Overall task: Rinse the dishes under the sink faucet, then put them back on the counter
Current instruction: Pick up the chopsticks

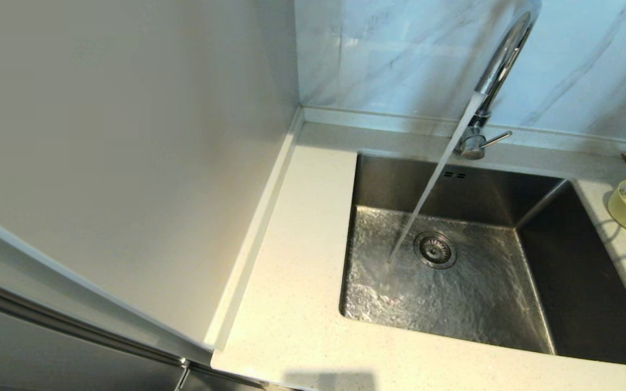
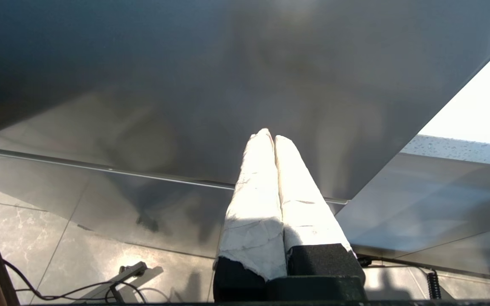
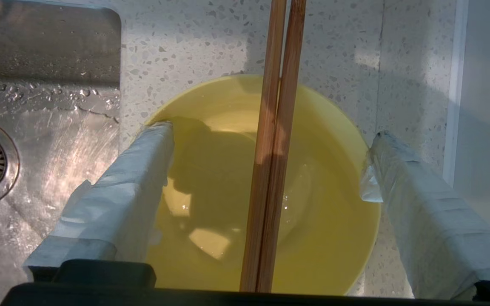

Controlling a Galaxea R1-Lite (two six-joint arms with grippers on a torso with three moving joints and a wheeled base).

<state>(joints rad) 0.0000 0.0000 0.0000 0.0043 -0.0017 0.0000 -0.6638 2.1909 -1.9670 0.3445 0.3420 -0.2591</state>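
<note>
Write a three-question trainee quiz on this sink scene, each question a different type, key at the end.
1. True or false: water is running from the faucet into the sink.
2. What lies across the yellow bowl? A) a spoon B) chopsticks C) a sponge
3. Fill in: the right gripper is ___, one finger on each side of the bowl.

Key
1. True.
2. B.
3. Open. The left gripper is shut, parked off the counter.
</note>
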